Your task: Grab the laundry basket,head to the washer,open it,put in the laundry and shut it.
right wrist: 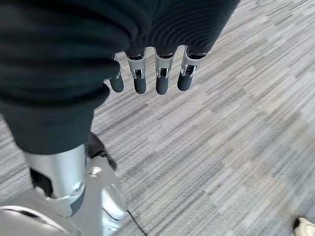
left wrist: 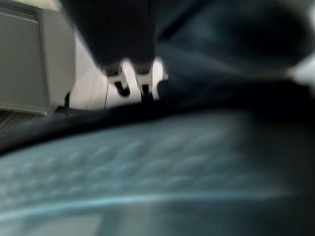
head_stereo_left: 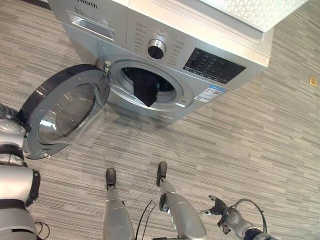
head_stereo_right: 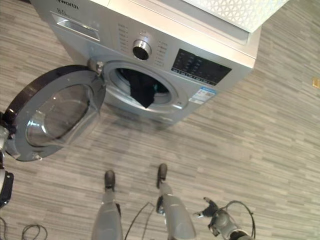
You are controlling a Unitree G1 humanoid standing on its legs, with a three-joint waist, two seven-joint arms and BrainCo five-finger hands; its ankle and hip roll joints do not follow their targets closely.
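Note:
The silver front-loading washer [head_stereo_left: 210,45] stands ahead with its round door [head_stereo_left: 65,112] swung wide to the left. A dark garment [head_stereo_left: 145,85] hangs out of the drum opening over the lower rim. A white lattice laundry basket [head_stereo_left: 250,12] rests on top of the washer at the right. My left hand [head_stereo_left: 9,117] is at the door's outer edge; in the left wrist view its fingers [left wrist: 120,86] reach straight along the door's dark rim and glass [left wrist: 147,172]. My right hand [head_stereo_left: 218,205] hangs low at the right, open over the floor, holding nothing.
Grey striped floor lies all around the washer. A small yellow floor plate [head_stereo_left: 313,80] sits at the far right. A light shoe tip [right wrist: 305,226] shows at the corner of the right wrist view.

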